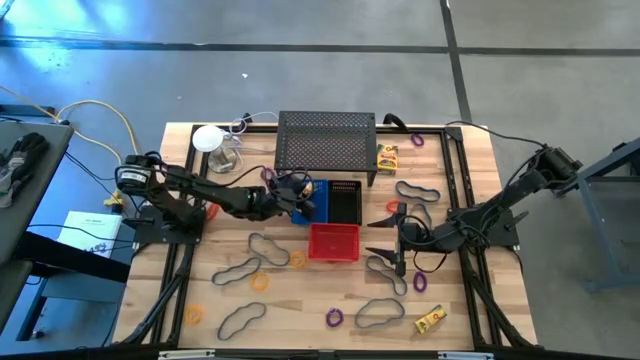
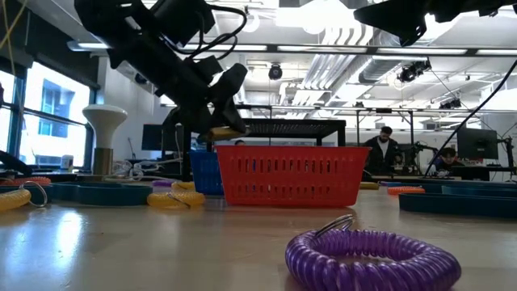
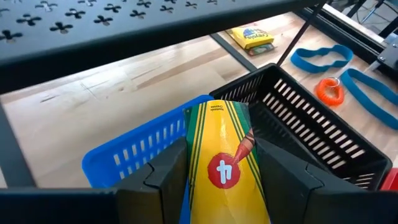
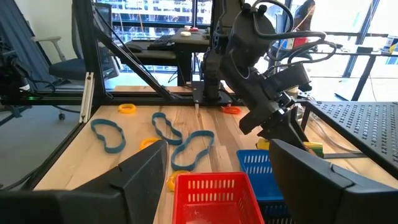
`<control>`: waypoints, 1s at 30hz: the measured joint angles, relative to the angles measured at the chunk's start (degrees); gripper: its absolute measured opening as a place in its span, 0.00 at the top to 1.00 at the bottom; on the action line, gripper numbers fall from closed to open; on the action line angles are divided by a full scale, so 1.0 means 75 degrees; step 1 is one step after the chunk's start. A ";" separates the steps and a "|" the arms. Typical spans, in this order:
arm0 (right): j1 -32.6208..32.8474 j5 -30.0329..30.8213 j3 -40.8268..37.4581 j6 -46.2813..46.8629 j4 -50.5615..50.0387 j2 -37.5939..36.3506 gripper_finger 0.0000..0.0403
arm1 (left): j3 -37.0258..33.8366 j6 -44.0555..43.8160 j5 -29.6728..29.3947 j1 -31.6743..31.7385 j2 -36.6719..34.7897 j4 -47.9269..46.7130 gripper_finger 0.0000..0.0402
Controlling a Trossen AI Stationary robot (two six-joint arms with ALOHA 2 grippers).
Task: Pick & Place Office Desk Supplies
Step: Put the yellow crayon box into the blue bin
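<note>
My left gripper [image 3: 221, 149] is shut on a little yellow printed box [image 3: 225, 163] with green stripes and a white "4" on a red disc, held over the blue bin [image 1: 316, 201]. It shows too in the low view [image 2: 216, 121], above the bins. My right gripper [image 1: 393, 232] hovers open, right of the red bin [image 1: 333, 241], touching nothing. Another yellow box [image 1: 387, 156] lies by the black mesh rack [image 1: 325, 140], a third [image 1: 430, 318] near the table's near edge. Bluish looped cords [image 1: 265, 248] [image 1: 380, 312] and purple [image 1: 334, 318] and orange [image 1: 260, 282] rings lie flat on the table. My left gripper pinches the yellow box between its two fingers [image 3: 168, 177], one on each long side [image 3: 198, 155]. The fingers lie along the box, and its end [image 3: 217, 109] sticks out past their tips. The box is lifted clear, over the blue bin's wall [image 3: 149, 146].
The black bin [image 1: 346, 203] stands right of the blue one, the red bin nearer the table's near edge. The mesh rack stands close behind the bins. A white lamp-like stand [image 1: 210, 140] is at far left. A purple ring [image 2: 371, 259] lies in front of the low camera.
</note>
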 joint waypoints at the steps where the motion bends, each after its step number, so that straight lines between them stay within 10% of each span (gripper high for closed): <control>1: 0.0000 0.0000 0.0000 0.0000 0.0000 0.0000 0.33 | 0.0000 -0.0058 0.0004 0.0000 0.0000 0.0004 0.59; 30: 0.0000 0.0000 0.0000 -0.0001 -0.0017 0.0000 0.33 | -0.0006 0.0183 0.0459 0.0149 0.0784 0.0630 0.50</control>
